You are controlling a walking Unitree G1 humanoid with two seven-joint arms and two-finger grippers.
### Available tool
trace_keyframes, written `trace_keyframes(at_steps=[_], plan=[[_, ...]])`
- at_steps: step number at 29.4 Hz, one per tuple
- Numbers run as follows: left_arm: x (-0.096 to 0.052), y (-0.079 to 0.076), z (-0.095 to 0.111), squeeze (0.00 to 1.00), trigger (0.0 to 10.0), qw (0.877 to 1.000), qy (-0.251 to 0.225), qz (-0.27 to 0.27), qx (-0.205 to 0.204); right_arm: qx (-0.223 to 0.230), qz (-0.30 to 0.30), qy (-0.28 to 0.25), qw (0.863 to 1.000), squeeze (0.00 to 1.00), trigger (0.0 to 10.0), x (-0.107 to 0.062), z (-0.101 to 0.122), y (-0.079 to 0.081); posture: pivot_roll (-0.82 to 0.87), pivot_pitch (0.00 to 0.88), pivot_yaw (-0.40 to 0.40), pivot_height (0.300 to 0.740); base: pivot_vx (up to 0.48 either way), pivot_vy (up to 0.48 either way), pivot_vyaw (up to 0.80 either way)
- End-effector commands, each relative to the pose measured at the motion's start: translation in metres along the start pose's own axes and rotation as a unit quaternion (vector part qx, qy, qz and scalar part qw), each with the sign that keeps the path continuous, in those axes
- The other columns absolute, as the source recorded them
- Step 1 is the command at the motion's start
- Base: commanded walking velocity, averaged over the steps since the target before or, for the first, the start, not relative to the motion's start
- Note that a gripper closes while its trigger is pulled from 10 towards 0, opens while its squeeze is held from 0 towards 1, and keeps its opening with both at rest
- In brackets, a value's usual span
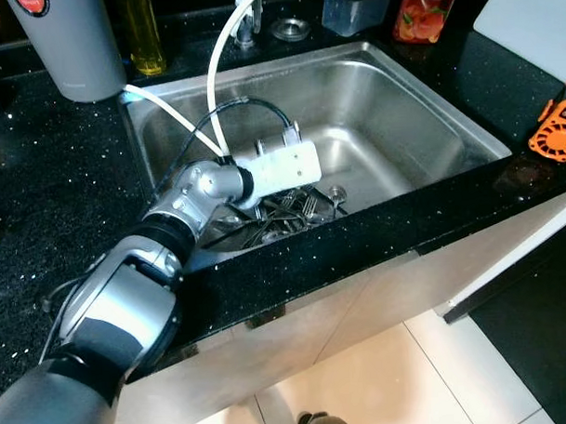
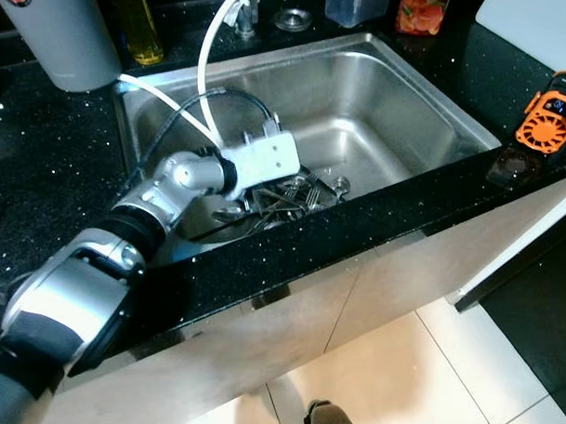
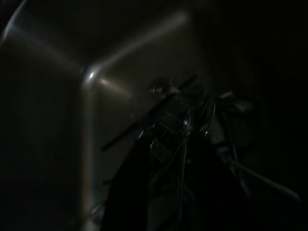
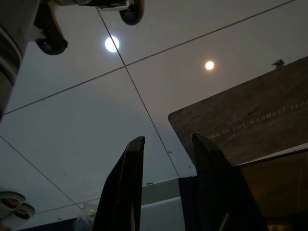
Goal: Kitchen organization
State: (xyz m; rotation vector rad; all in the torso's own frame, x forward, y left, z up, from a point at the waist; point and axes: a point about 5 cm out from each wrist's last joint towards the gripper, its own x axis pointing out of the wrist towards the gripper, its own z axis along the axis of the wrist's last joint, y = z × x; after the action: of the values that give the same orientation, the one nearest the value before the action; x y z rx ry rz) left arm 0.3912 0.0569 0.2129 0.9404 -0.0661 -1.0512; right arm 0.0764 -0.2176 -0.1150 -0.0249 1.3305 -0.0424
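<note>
Pale floor tiles (image 1: 382, 376) lie below, with pale cabinet fronts (image 1: 361, 312) under a black speckled worktop (image 1: 41, 220). Left arm reaches from the near left over the front edge down into the steel sink (image 1: 400, 106). White wrist housing sits low in the basin, cables looping off it. Left pincer (image 3: 166, 159) is down in the cutlery pile (image 1: 288, 216) heaped at the near front of the sink floor, forks and other pieces tangled together. Left wrist view is very dark: two black fingers (image 3: 130, 192) spread with metal utensils between and ahead of them; cannot tell whether any piece is pinched. A white hose (image 1: 220, 65) curves from the back of the sink toward the arm.

Right pincer (image 4: 166, 144) hangs idle over floor tiles (image 4: 86, 125), fingers (image 4: 127, 183) parted with nothing between them; a brown mat with lettering (image 4: 250, 115) lies near it.

On the worktop right of the sink sits an orange gadget (image 1: 557, 128), with a white board (image 1: 532, 22) further back. Behind the sink: a grey cylinder (image 1: 68, 43) at the left, a yellow oil bottle (image 1: 145, 35) next to it, a round metal fitting (image 1: 290, 28), a clear container (image 1: 355, 9) and an orange-labelled bottle (image 1: 423, 12).
</note>
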Motion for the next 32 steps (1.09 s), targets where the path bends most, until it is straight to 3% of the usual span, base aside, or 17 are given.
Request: trace_keyframes(at_steps=[1,4,7,8,10,11,12,13,14,15,18,20,21,23,28,30,32], plan=[[0.0,0.002,0.006,1.0,10.0,1.0,-0.02,0.0,0.003,0.012,-0.005,0.011,1.0,0.0,10.0,-0.001,-0.009,-0.001,-0.07,0.18,0.013,0.74,0.0,0.0,0.0],[-0.003,0.008,0.008,1.0,10.0,1.0,-0.028,0.006,0.006,0.011,-0.003,0.008,1.0,0.0,10.0,0.0,-0.006,0.001,-0.06,0.174,0.016,0.74,0.0,0.0,0.0],[-0.014,0.026,0.02,1.0,10.0,0.997,-0.072,0.03,0.001,0.013,0.002,-0.004,1.0,0.0,10.0,0.001,0.003,0.006,-0.04,0.158,0.014,0.74,0.0,0.0,0.0],[-0.021,0.034,0.027,0.0,10.0,0.993,-0.107,0.04,-0.018,0.013,0.004,-0.009,1.0,0.0,10.0,0.001,0.007,0.007,-0.03,0.151,0.012,0.74,0.0,0.0,0.0],[-0.032,0.046,0.036,0.0,10.0,0.983,-0.17,0.05,-0.055,0.013,0.007,-0.016,1.0,0.0,10.0,0.002,0.012,0.008,-0.02,0.141,0.009,0.74,0.0,0.0,0.0],[-0.032,0.046,0.036,0.0,10.0,0.983,-0.17,0.05,-0.055,0.013,0.007,-0.016,1.0,0.0,10.0,0.002,0.012,0.008,-0.02,0.141,0.009,0.74,0.0,0.0,0.0],[-0.047,0.054,0.045,0.0,10.0,0.96,-0.252,0.05,-0.111,0.012,0.009,-0.023,1.0,0.0,10.0,0.002,0.017,0.009,0.0,0.132,0.005,0.74,0.0,0.0,0.0],[-0.047,0.054,0.045,0.0,10.0,0.96,-0.252,0.05,-0.111,0.012,0.009,-0.023,1.0,0.0,10.0,0.002,0.017,0.009,0.0,0.132,0.005,0.74,0.0,0.0,0.0],[-0.055,0.057,0.049,0.0,10.0,0.945,-0.294,0.048,-0.135,0.011,0.009,-0.025,1.0,0.0,10.0,0.002,0.019,0.009,0.01,0.126,0.003,0.74,0.0,0.0,0.0],[-0.055,0.057,0.049,0.0,10.0,0.945,-0.294,0.048,-0.135,0.011,0.009,-0.025,1.0,0.0,10.0,0.002,0.019,0.009,0.01,0.126,0.003,0.74,0.0,0.0,0.0],[-0.085,0.051,0.061,0.0,10.0,0.89,-0.412,0.046,-0.192,0.007,0.011,-0.028,1.0,0.0,10.0,0.002,0.023,0.01,0.03,0.111,-0.009,0.74,0.0,0.0,0.0],[-0.103,0.036,0.068,0.0,10.0,0.866,-0.454,0.04,-0.204,0.005,0.012,-0.031,0.999,0.0,10.0,0.002,0.026,0.01,0.04,0.104,-0.015,0.74,0.0,0.0,0.0],[-0.103,0.036,0.068,0.0,10.0,0.866,-0.454,0.04,-0.204,0.005,0.012,-0.031,0.999,0.0,10.0,0.002,0.026,0.01,0.04,0.104,-0.015,0.74,0.0,0.0,0.0],[-0.112,0.021,0.07,0.0,10.0,0.858,-0.464,0.051,-0.213,0.004,0.012,-0.033,0.999,0.0,10.0,0.002,0.028,0.01,0.05,0.098,-0.017,0.74,0.0,0.0,0.0],[-0.112,0.014,0.068,0.0,10.0,0.858,-0.46,0.058,-0.222,0.004,0.012,-0.034,0.999,0.0,10.0,0.002,0.028,0.009,0.07,0.096,-0.024,0.74,0.0,0.0,0.0],[-0.106,-0.007,0.074,0.0,10.0,0.853,-0.461,0.05,-0.24,-0.006,0.014,-0.034,0.999,0.0,10.0,0.002,0.029,0.009,0.08,0.095,-0.039,0.74,0.0,0.0,0.0],[-0.105,-0.012,0.076,0.0,10.0,0.851,-0.462,0.046,-0.246,-0.008,0.014,-0.034,0.999,0.0,10.0,0.002,0.03,0.009,0.09,0.093,-0.042,0.74,0.0,0.0,0.0]])
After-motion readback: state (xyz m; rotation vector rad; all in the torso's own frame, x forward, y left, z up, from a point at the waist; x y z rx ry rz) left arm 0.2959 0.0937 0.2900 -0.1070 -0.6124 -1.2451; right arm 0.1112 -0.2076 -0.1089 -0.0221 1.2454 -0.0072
